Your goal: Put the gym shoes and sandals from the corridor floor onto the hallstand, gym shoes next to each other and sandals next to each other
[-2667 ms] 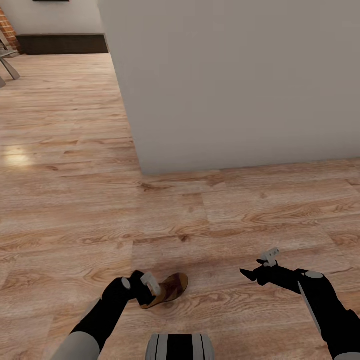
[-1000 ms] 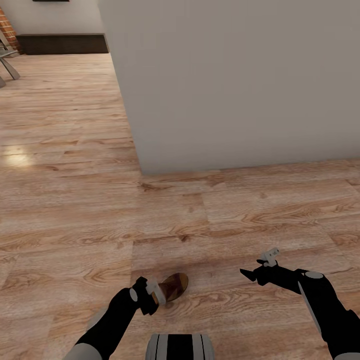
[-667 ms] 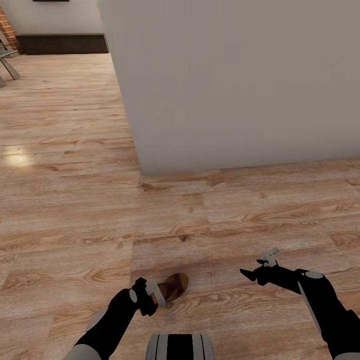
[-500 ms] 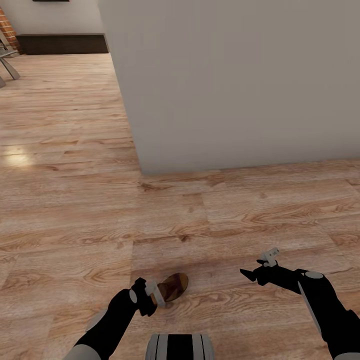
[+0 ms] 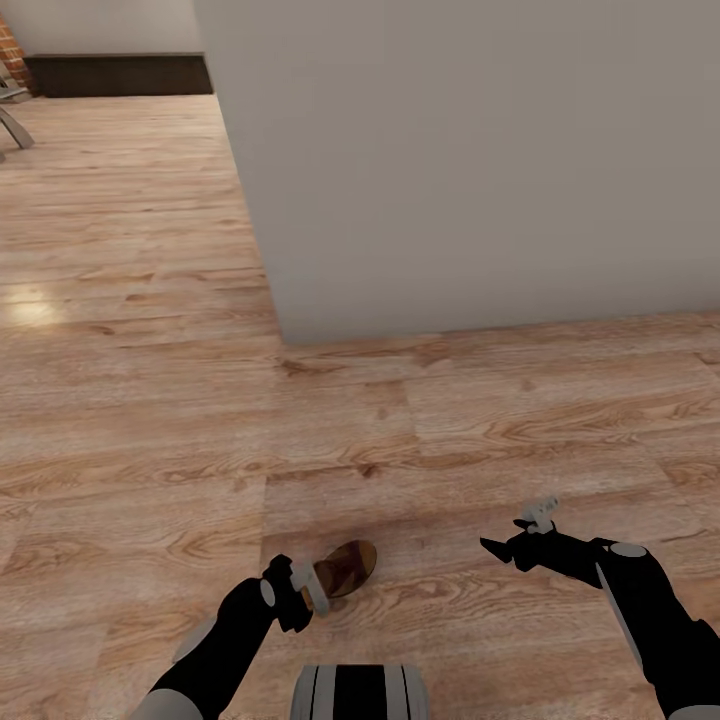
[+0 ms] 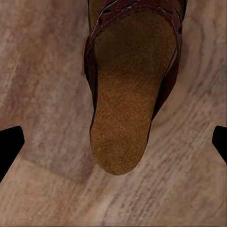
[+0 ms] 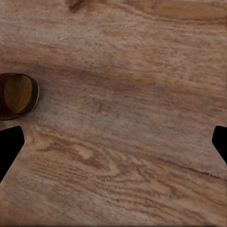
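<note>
While the head view looks down over both arms, a light brown wood-plank corridor floor (image 5: 150, 400) with visible grain and knots is seen across the scene. At far upper left a dark low baseboard strip (image 5: 115, 75) is seen along a distant wall, with a bit of red brick (image 5: 8, 40) beside it.

Left arm: black, reaching forward low over the floor. The left gripper (image 5: 305, 590) is held just at the heel end of a small dark brown leather open sandal with a tan footbed (image 5: 345, 568). The sandal is lying on the floor, toe pointing away from the robot and to the right. In the left wrist view the sandal (image 6: 130, 90) is framed between the two black fingertips (image 6: 9, 146), which are spread wide at the picture edges with wood floor between them and the sole; no contact is seen. Left gripper: apart, nothing clamped.

Centre and right: a large plain pale grey wall block (image 5: 470, 160) is met by the floor along a straight edge.

Right arm: black, held over bare floor, well apart from the sandal. The right gripper (image 5: 515, 535) has its fingers spread, nothing between them. In the right wrist view the black fingertips (image 7: 9, 146) are wide apart over wood grain, and the sandal's rounded end (image 7: 18, 96) is seen on the floor beyond them.
</note>
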